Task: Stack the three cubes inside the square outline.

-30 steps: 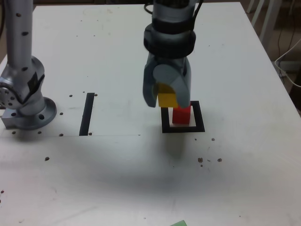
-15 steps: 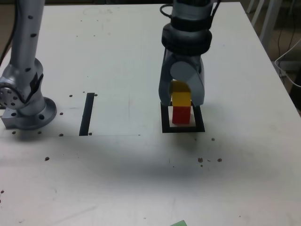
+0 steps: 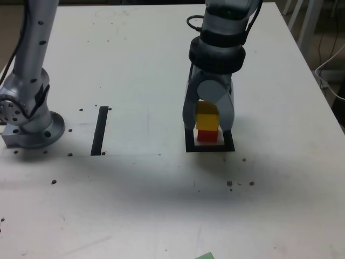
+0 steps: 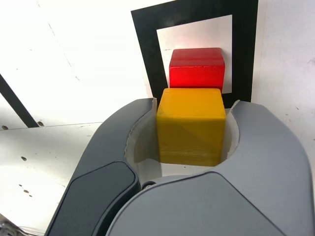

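The red cube [image 3: 208, 136] [image 4: 197, 68] sits inside the square outline [image 3: 210, 147] [image 4: 145, 49], a thick black frame with a white centre. Above it and a little nearer the exterior camera is the yellow cube [image 3: 207, 119] [image 4: 191, 125], side edges roughly in line with the red one. My gripper [image 3: 207, 122] [image 4: 193, 105] reaches down from above and is shut on the yellow cube, one grey finger on each side. Whether the yellow cube's weight rests on the red one I cannot tell. A sliver of the green cube [image 3: 205, 256] shows at the exterior view's bottom edge.
The arm's grey base [image 3: 29, 127] stands at the exterior view's left. A straight black strip [image 3: 99, 130] lies between the base and the outline. Small dark specks dot the white table [image 3: 135, 199]. The table's right edge [image 3: 315, 70] borders floor and cables.
My gripper carried the yellow cube toward the exterior view's right and lowered it, from beside and above the red cube to above and a little in front of it.
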You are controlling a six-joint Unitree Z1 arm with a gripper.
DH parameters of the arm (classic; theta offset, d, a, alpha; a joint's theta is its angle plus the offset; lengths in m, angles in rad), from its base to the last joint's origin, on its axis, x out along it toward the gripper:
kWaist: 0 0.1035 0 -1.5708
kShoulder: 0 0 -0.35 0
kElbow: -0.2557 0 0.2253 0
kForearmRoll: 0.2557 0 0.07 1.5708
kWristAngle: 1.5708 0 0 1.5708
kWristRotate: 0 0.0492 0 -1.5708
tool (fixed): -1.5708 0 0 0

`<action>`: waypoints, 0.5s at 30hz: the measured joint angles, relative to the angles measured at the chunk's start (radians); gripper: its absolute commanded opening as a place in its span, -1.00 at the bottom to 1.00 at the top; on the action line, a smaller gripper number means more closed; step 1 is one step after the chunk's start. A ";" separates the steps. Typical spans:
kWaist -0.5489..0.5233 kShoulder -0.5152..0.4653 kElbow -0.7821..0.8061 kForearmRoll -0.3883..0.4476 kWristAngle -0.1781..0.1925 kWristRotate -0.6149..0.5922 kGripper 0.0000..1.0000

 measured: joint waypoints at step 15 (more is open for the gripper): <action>0.010 0.007 0.000 -0.004 0.018 0.000 -0.43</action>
